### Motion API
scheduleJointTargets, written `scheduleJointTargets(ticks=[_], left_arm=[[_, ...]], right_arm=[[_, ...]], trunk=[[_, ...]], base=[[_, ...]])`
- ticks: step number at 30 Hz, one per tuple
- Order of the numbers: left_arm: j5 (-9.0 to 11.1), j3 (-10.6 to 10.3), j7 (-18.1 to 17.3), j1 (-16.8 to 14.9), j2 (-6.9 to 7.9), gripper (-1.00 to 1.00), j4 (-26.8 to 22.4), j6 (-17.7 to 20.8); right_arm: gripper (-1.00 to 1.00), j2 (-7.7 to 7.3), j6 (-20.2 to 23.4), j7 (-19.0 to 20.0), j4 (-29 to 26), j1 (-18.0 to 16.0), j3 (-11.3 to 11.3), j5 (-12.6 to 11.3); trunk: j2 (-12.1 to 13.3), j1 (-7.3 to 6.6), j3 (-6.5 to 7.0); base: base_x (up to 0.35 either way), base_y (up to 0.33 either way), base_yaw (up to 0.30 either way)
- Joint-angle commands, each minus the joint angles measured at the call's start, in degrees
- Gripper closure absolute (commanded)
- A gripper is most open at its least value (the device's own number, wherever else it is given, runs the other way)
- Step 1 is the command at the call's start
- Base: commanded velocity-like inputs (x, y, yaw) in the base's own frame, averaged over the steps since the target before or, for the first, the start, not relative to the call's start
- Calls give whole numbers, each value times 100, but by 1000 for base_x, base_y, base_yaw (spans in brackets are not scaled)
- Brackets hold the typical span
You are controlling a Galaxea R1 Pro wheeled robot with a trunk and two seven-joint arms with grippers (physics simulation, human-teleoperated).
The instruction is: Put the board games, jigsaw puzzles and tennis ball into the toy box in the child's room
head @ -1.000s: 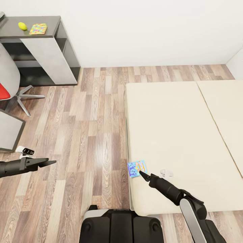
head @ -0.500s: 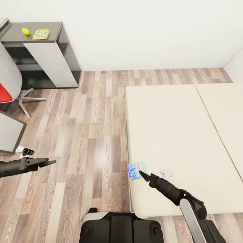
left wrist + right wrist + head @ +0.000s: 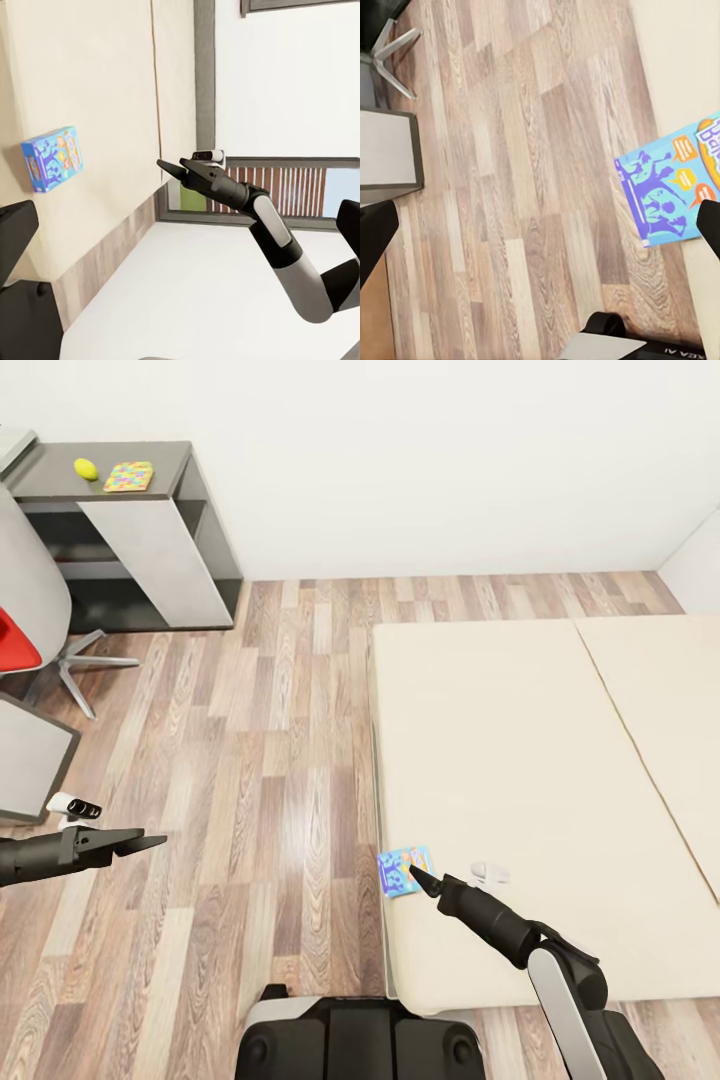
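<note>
A small blue board game (image 3: 404,869) lies flat on the beige bed (image 3: 520,760), at the edge beside the wood floor. My right gripper (image 3: 424,880) hovers at the box's near corner, open, holding nothing. The right wrist view looks down on the same board game (image 3: 675,187), with my fingertips (image 3: 709,225) wide apart at the picture's edges. My left gripper (image 3: 143,842) hangs open over the floor, far from the bed. Far off, a jigsaw puzzle (image 3: 128,476) and the yellow tennis ball (image 3: 87,468) rest on the table's dark grey section (image 3: 45,472).
A swivel chair (image 3: 30,640) with a red seat stands by the table, and a grey panel (image 3: 28,755) juts in beside it. Wood floor (image 3: 260,760) runs between table and bed. The white wall (image 3: 450,460) closes the far side.
The whole head view has shifted, so the table and bed sit lower in the picture. Both arms keep their pose, with the right gripper still at the blue box.
</note>
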Motion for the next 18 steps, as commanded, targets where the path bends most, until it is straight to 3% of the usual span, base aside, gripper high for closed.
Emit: scheduleJointTargets(ticks=[1, 8, 12, 16, 18], left_arm=[[21, -25, -20, -6, 8, -100, 3, 61], [-14, -25, -20, -6, 1, -100, 7, 67], [-225, -21, 25, -12, -49, -100, 23, 77], [-516, 14, 589, -19, -167, -100, 45, 112], [-564, 19, 788, -21, -221, -100, 49, 120]], right_arm=[[-100, 0, 33, -1, -5, -2, -3, -20], [-100, 3, 64, -31, -5, -2, -5, -11], [-100, 3, 76, -164, -3, -2, -3, -16], [-100, 3, 89, -396, 2, -2, -3, -24], [-100, 3, 93, -466, 4, -2, -3, -25]], trunk=[[-9, 4, 3], [-9, 4, 69], [-9, 4, 107], [-9, 4, 144], [-9, 4, 163]], base=[[0, 0, 0], [0, 0, 0], [0, 0, 0], [0, 0, 0], [0, 0, 0]])
